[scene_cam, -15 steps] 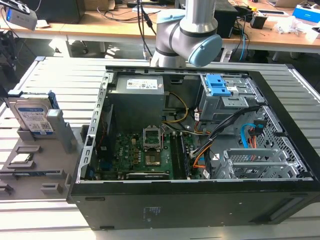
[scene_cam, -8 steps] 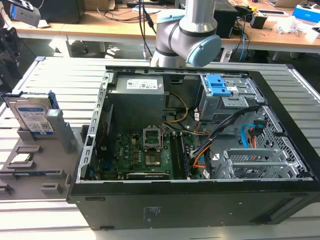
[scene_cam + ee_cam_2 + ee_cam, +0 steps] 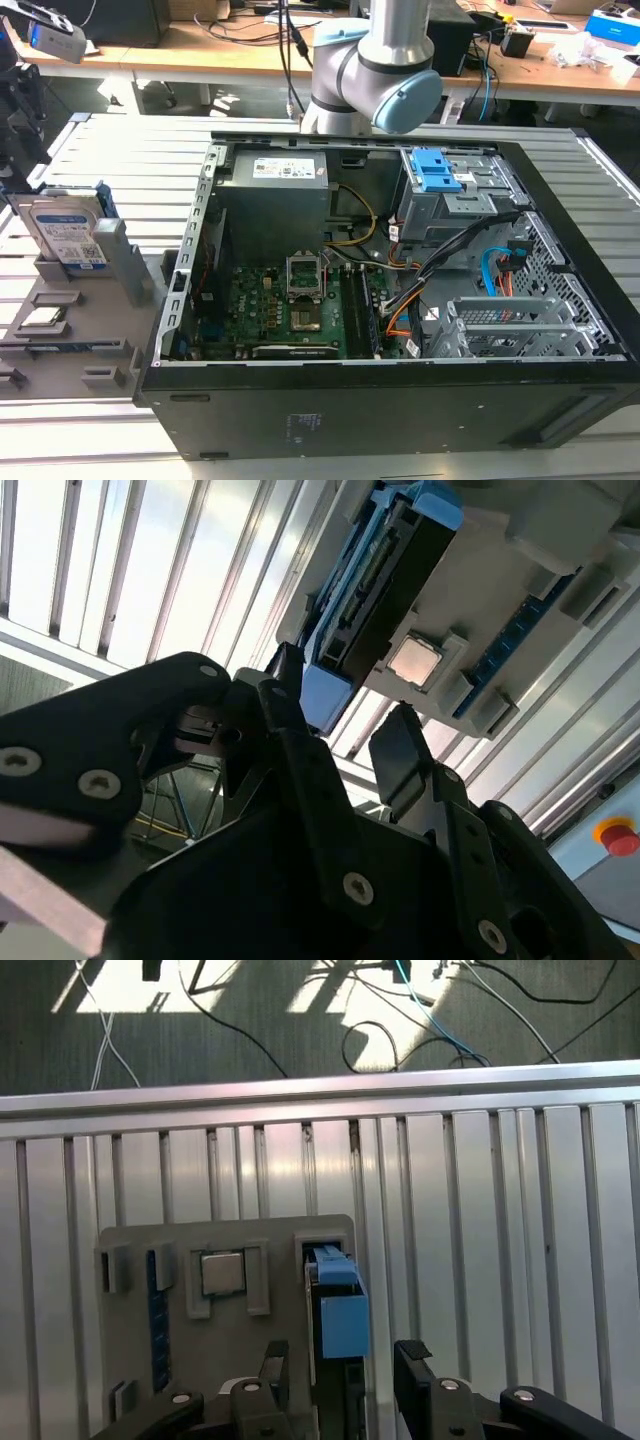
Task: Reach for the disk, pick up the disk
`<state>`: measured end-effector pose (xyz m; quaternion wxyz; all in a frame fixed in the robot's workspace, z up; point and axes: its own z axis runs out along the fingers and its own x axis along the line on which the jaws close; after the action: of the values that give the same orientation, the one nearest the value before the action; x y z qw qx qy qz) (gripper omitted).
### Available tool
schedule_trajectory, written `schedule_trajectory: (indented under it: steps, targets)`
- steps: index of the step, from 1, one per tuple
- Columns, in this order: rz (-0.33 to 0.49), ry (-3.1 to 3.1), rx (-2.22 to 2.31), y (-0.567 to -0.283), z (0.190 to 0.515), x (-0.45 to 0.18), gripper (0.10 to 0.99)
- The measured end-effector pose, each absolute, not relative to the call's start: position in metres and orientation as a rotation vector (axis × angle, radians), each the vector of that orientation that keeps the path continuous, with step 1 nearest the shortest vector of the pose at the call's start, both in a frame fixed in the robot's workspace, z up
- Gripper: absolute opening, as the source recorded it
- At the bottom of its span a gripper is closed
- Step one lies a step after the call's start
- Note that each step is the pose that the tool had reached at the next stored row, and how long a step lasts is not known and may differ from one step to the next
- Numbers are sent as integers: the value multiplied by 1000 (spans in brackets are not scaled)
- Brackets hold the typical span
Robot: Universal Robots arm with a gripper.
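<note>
the gripper (image 3: 342, 1352) is hovering with its fingers apart, straddling the upright disk (image 3: 338, 1305), whose thin top edge is running straight between them.

- Disk (image 3: 68, 232): the silver metal face is carrying a white-and-blue paper label, and the blue plastic frame is looking smooth.
- Holder (image 3: 100, 340): the grey plastic is showing a matt finish.
- Chip (image 3: 222, 1273): the silver metal lid is giving off a dull sheen.
- Table (image 3: 480, 1210): the ribbed aluminium slats are gleaming and catching glare.
- Gripper (image 3: 342, 1355): the black fingers are appearing matt and are studded with bright metal screws.
- Computer case (image 3: 350, 420): the outer panel is wearing matt black paint, and the interior is showing bare grey sheet metal.
- Drive cage (image 3: 450, 215): the grey stamped metal is bearing latch tabs (image 3: 435, 170) of glossy blue plastic.
- Arm (image 3: 395, 40): the smooth silver-grey tube is ending in a pale blue plastic cap.
- Floor (image 3: 250, 1020): the dark carpet is looking rough.
</note>
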<state>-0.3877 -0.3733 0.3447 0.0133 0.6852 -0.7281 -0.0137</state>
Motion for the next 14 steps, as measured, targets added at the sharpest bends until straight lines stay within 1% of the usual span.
schedule_trajectory:
  steps: [14]
  targets:
    - [-42,-2228,2176,-373,317,-391,541]
